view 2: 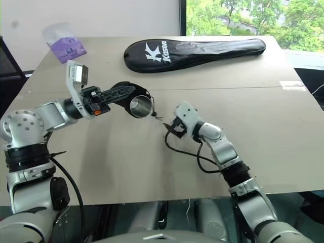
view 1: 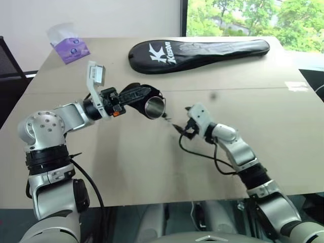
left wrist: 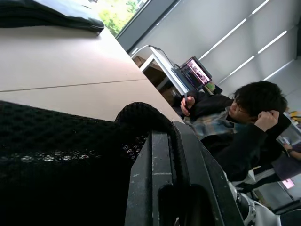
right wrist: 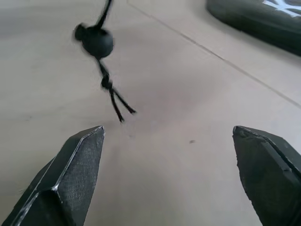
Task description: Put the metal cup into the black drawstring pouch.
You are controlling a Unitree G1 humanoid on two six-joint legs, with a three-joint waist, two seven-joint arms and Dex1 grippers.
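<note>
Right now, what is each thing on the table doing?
metal cup: inside the pouch's mouth, lying sideways, lifted off the table.
black drawstring pouch: pinched by the left gripper, cord dangling.
right gripper: fingers wide open, empty.
racket cover: lying flat.
tissue pack: sitting at the table's corner.

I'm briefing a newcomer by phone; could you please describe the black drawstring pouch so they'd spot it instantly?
On the tan table, in front of the long racket cover, the left gripper holds up the black drawstring pouch. It alone has a metal cup in its mouth and a beaded cord dangling.
</note>
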